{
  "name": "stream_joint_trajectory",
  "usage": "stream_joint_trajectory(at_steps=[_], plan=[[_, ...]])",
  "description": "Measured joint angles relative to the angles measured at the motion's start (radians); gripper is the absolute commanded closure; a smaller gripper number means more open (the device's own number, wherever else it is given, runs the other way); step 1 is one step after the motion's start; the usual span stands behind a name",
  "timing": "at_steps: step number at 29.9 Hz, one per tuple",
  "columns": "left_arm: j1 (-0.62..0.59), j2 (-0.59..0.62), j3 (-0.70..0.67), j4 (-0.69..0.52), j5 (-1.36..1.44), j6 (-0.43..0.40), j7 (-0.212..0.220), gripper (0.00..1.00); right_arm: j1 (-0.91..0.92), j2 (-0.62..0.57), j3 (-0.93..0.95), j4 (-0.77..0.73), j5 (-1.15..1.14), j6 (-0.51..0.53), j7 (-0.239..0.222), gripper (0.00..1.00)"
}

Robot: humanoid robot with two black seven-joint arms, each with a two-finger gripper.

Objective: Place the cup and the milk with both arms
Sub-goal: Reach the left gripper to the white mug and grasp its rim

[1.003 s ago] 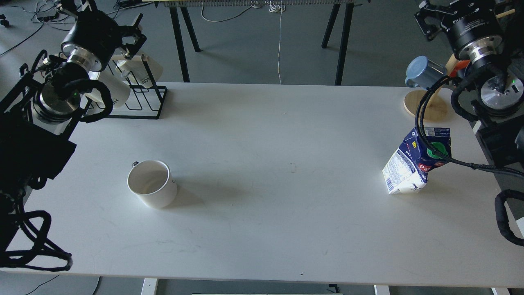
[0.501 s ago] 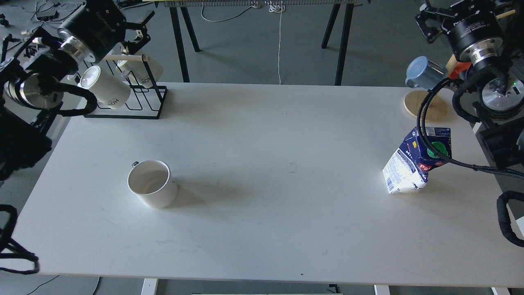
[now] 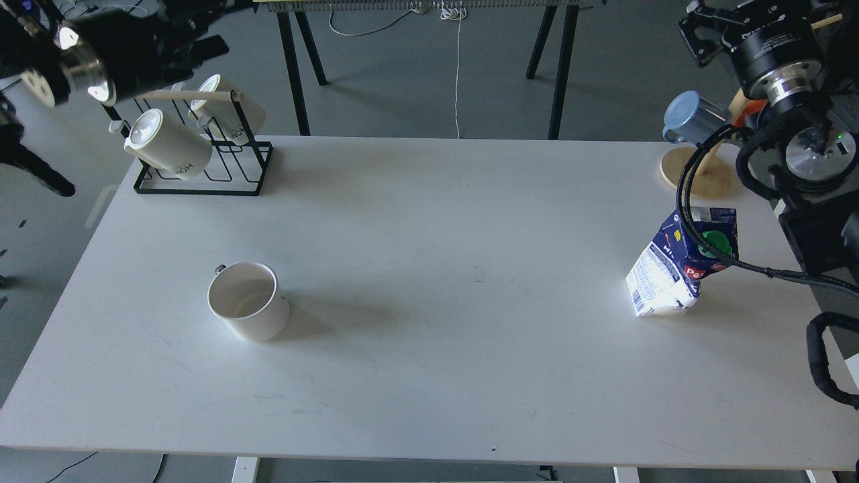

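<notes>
White tabletop (image 3: 429, 201) carried the cup (image 3: 248, 308) upright at front left and the dented milk (image 3: 681, 272) leaning at right, well apart, each on its own arm's side, presumably for separate pickups. My left hand (image 3: 201, 40) and right hand (image 3: 698, 30) hung raised at the far corners, holding nothing; whether their fingers were spread, I could not tell.

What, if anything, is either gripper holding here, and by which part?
Nothing is held. The cup and the milk both stand free on the table; the left gripper and right gripper are far off.

White cup (image 3: 248, 308) upright at table's left; dented milk (image 3: 679, 272) far right.
</notes>
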Motion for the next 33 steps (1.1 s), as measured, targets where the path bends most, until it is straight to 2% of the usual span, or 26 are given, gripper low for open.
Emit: stream_joint_trajectory(at_steps=[4,8,12,14,17,20,25,33], plan=[[0.012,0.061,0.079,-0.131,0.086,0.000,0.002,0.08,0.029,0.057,0.002,0.003,-0.003,0.000,-0.004,0.01],[0.037,0.117,0.163,-0.247,0.191,0.000,0.023,0.08,0.067,0.082,0.005,0.003,-0.003,0.000,-0.004,0.01],[0.083,0.140,0.211,-0.316,0.269,0.001,0.037,0.08,0.108,0.097,0.000,-0.008,-0.003,0.000,-0.005,0.01],[0.112,0.138,0.221,-0.327,0.284,0.001,0.048,0.08,0.131,0.100,-0.004,-0.012,-0.004,-0.015,-0.006,0.01],[0.149,0.124,0.228,-0.330,0.338,0.000,0.074,0.08,0.166,0.101,-0.007,-0.012,-0.006,-0.089,-0.008,0.01],[0.181,0.113,0.243,-0.330,0.417,0.000,0.083,0.08,0.181,0.103,-0.008,-0.001,-0.007,-0.146,-0.013,0.01],[0.231,0.123,0.254,-0.329,0.480,0.000,0.084,0.08,0.185,0.104,-0.008,0.003,-0.007,-0.162,-0.015,0.01],[0.240,0.159,0.252,-0.313,0.485,0.000,0.082,0.08,0.182,0.105,-0.008,0.004,-0.004,-0.152,-0.015,0.01]])
